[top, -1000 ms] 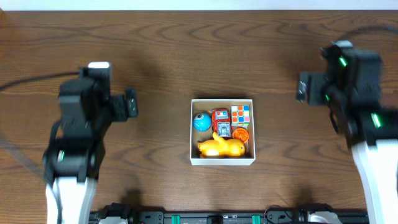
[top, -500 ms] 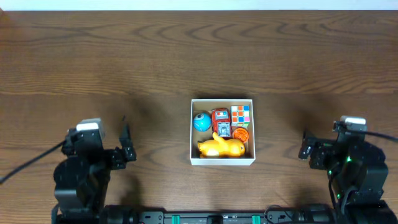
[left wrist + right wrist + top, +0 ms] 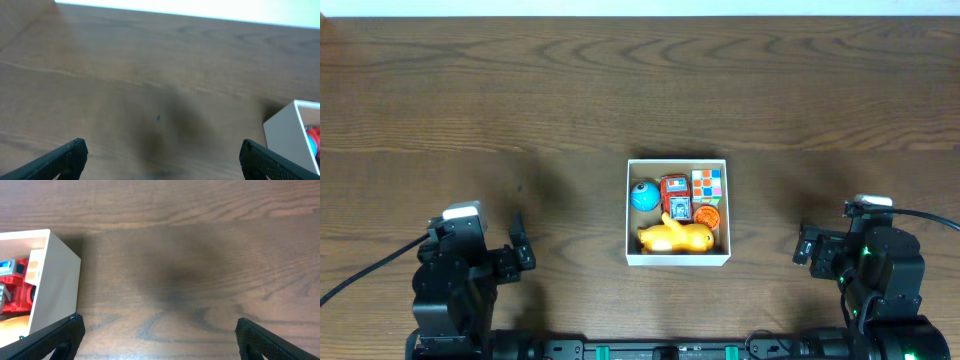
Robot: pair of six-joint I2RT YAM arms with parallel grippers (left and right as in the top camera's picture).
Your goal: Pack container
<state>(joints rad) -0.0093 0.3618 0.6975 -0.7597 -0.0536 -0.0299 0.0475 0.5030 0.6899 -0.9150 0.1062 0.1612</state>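
Note:
The container (image 3: 677, 260), a shallow white-walled square box, sits at the table's middle. Inside lie a yellow duck toy (image 3: 674, 236), a blue ball (image 3: 644, 195), a red toy (image 3: 676, 196), a colour cube (image 3: 708, 183) and an orange piece (image 3: 708, 215). My left gripper (image 3: 518, 254) is low at the front left, open and empty, well clear of the box. My right gripper (image 3: 803, 246) is at the front right, also open and empty. The left wrist view catches the container's corner (image 3: 285, 135) at its right edge; the right wrist view shows the container's wall (image 3: 52, 287) at the left, with the red toy (image 3: 16, 282) inside.
Dark wood table (image 3: 640, 90) runs all round the box. A black rail (image 3: 680, 349) lines the front edge between the two arm bases. A cable (image 3: 360, 275) trails left from the left arm.
Both arms have drawn back from mid-table height toward the front edge and lowered. Grippers stayed open. The box and its toys have not moved.

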